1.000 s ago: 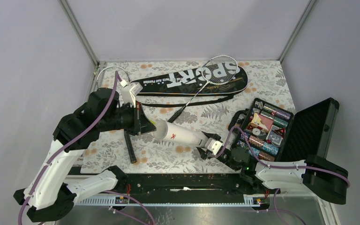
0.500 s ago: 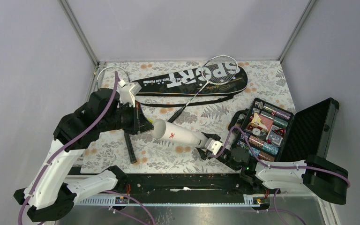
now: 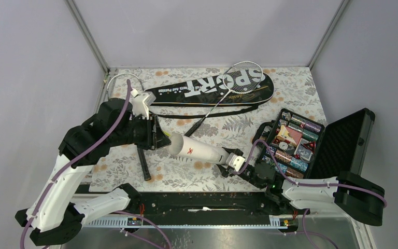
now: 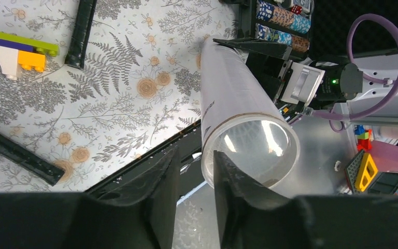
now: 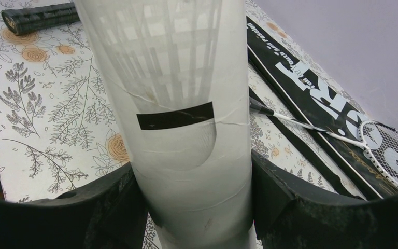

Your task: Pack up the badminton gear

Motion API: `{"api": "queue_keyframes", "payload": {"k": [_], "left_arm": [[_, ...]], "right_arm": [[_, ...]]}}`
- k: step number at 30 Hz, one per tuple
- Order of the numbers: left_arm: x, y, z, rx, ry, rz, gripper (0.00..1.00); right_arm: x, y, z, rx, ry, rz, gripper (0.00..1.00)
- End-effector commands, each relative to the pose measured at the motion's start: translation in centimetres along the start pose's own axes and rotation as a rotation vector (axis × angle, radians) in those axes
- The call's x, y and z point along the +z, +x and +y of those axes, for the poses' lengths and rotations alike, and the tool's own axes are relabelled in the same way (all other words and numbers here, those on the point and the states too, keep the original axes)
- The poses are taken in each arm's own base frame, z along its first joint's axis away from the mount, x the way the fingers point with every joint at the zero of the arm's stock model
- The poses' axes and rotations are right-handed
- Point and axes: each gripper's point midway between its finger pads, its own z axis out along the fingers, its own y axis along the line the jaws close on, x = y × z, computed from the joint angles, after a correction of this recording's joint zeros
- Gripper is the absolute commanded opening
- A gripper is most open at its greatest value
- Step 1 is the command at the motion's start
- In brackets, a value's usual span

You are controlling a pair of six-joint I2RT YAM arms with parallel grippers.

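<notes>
Shuttlecock inside tube, right-wrist view

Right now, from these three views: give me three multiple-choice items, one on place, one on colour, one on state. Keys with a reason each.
1. The racket head lies:
A) on the black bag
B) near edge, left
C) near edge, right

2. The bag's "SPORT" lettering is:
A) red
B) white
C) yellow

3. The right end effector is:
A) open, empty
B) not in view
C) shut on the tube

Key:
1 A: in the top view the hoop overlaps the bag's wide end at the far side.
2 B: the letters read white on black.
3 C: the right wrist view shows its fingers pressed against both sides of the tube.
</notes>
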Motion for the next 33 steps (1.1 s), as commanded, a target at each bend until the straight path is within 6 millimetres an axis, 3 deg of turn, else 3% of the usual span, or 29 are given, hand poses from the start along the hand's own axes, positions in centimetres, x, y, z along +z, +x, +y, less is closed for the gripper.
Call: {"api": "queue_keyframes", "payload": {"k": [1, 7, 13, 16, 26, 33], "left_arm": [[-1.0, -0.9, -0.1, 0.021, 0.003, -0.067, 0.37], [-0.8, -0.7, 0.1, 0.03, 0.001, -0.063, 0.48], [-0.3, -0.5, 0.3, 0.047, -0.004, -0.043, 0.49], [-0.4, -0.4, 0.1, 0.054, 0.009, -0.039, 0.46], [-1.2, -0.2, -0.8, 0.06, 0.062, -0.054, 0.48], [-2.4, -1.6, -2.1, 0.061, 0.1, -0.107, 0.53]], "right_arm": [[1.0, -5.0, -1.2, 0.038, 0.036, -0.159, 0.6], [1.0, -5.0, -1.1, 0.035, 0.025, -0.164, 0.6], [1.2, -5.9, -1.0, 0.043, 0.017, -0.198, 0.6], [1.4, -7.0, -1.2, 0.049, 0.02, -0.23, 0.6], [1.4, -11.8, -2.1, 0.042, 0.015, -0.359, 0.6], [2.4, -15.3, -3.2, -0.058, 0.033, -0.427, 0.61]]}}
